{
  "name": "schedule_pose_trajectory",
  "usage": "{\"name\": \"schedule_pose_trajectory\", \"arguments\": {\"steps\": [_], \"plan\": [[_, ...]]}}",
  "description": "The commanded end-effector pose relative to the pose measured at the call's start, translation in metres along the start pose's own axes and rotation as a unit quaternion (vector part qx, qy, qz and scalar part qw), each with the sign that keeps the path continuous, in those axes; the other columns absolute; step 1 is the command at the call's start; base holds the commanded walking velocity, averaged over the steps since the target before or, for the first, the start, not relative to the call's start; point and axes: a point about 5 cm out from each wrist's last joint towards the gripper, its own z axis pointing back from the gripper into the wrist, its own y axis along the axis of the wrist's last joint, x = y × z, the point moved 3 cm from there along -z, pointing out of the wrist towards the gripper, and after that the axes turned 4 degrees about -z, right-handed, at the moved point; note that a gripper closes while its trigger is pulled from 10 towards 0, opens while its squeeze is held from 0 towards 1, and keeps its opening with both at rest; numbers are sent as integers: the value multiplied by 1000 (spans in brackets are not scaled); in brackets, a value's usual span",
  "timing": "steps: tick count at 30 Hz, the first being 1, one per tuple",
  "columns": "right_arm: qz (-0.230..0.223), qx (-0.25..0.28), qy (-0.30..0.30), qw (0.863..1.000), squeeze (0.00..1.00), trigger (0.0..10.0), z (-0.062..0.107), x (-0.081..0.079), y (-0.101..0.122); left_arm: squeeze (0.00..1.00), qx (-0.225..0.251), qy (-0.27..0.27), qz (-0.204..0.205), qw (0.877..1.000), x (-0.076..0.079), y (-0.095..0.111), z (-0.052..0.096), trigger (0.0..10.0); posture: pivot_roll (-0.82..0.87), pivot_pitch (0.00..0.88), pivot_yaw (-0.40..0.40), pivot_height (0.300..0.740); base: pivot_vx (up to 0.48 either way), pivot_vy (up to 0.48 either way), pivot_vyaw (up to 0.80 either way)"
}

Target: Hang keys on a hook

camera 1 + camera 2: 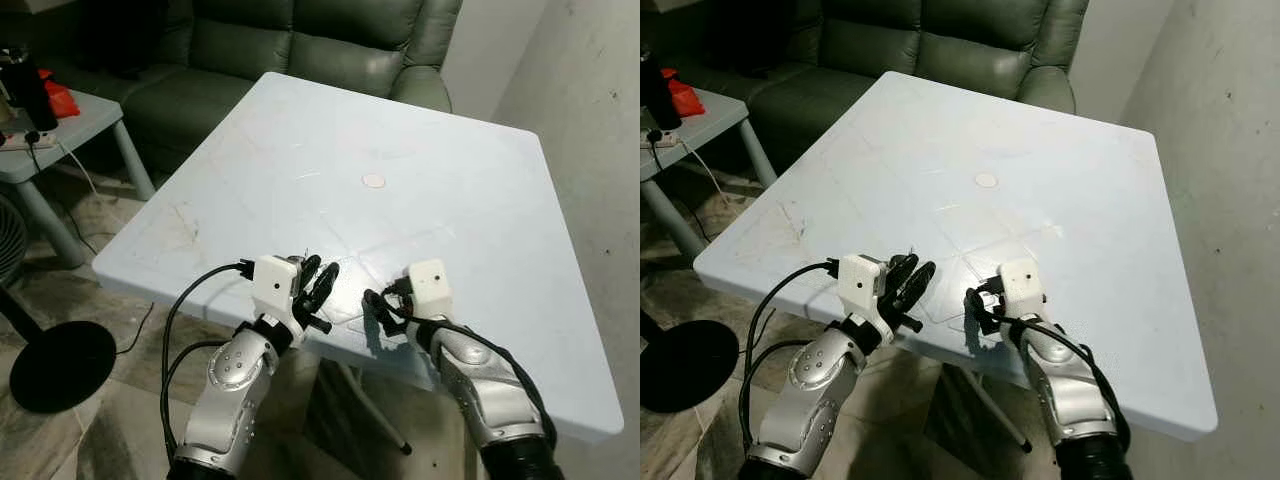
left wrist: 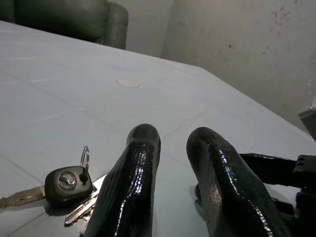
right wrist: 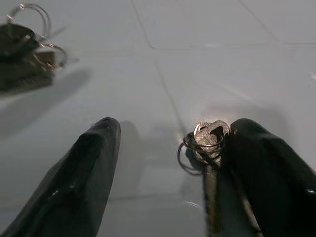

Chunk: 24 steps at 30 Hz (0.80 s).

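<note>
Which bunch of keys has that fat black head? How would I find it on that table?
Start at the pale blue table and go to its near edge, where the two grippers rest. The black-headed keys lie flat beside the left gripper. The other bunch, at the right gripper, is bare metal and rings.

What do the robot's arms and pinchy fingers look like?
Both arms are shiny silver metal with rounded joints. The left gripper and right gripper each have two long, glossy black fingers and a white boxy block on the wrist. Black cables loop from the wrists down along the arms.
</note>
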Motion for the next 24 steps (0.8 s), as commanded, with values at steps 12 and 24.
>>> {"name": "schedule_pose_trajectory", "arguments": {"steps": [12, 24], "plan": [[-12, -5, -29, 1000, 0, 235, -3, 0, -4, 0, 3, 5, 2, 1000, 2, 4, 0, 10000, -34, 83, -117, 740, 0, 0, 0], [-13, 5, -39, 999, 0, 627, -3, 6, 0, 0, 3, 6, 4, 1000, 2, 4, 0, 10000, -33, 80, -118, 740, 0, 0, 0]]}}
